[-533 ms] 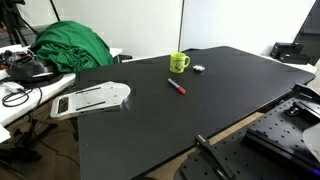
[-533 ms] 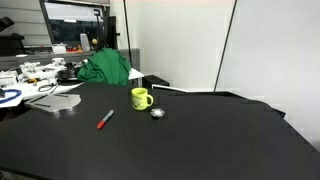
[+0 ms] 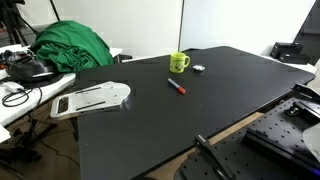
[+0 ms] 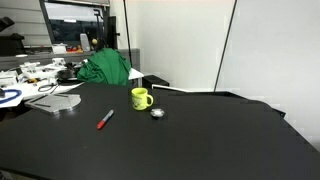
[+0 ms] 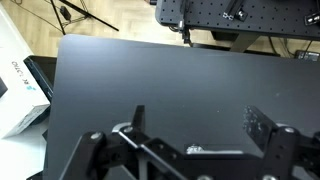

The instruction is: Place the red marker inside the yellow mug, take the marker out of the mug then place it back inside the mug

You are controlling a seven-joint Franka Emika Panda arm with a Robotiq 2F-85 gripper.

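Wrist view: gripper (image 5: 200, 128) sits low in frame with its fingers spread wide and nothing between them. Below and ahead of it there is only black table (image 5: 150, 80) and the small grey round thing. No marker or mug shows in this view. A white box (image 5: 15, 80) sits off the table's edge at the side, and a perforated metal plate (image 5: 230, 15) lies beyond the far edge.

In both exterior views the arm itself can't be made out for sure.

The red marker (image 3: 176, 87) (image 4: 104, 119) lies flat on the table, out in the open and touching nothing. It is on the camera side of the mug, near it but clearly apart. It's too small to tell which end is the tip.

The yellow mug (image 3: 179, 63) (image 4: 141, 98) stands upright behind the marker, its handle visible at the side. Its inside can't be seen. A small grey round thing (image 3: 198, 69) (image 4: 157, 112) sits just beside the mug.

Off to the left there is a silver flat tray (image 3: 92, 98) at the table edge, and a heap of green cloth (image 3: 70, 45) (image 4: 105, 68) behind that.

Step, as a judgement: the very first one. The marker is not yet picked up and no insertion has been made.

The next move calls for:
- bringing the gripper over the marker
- turning the jaws across the shaft
- dropping close to the table surface and closing at mid-length
- lifting, tipping the marker upright and lowering it into the mug's mouth

Keep clear of the grey thing by the mug.
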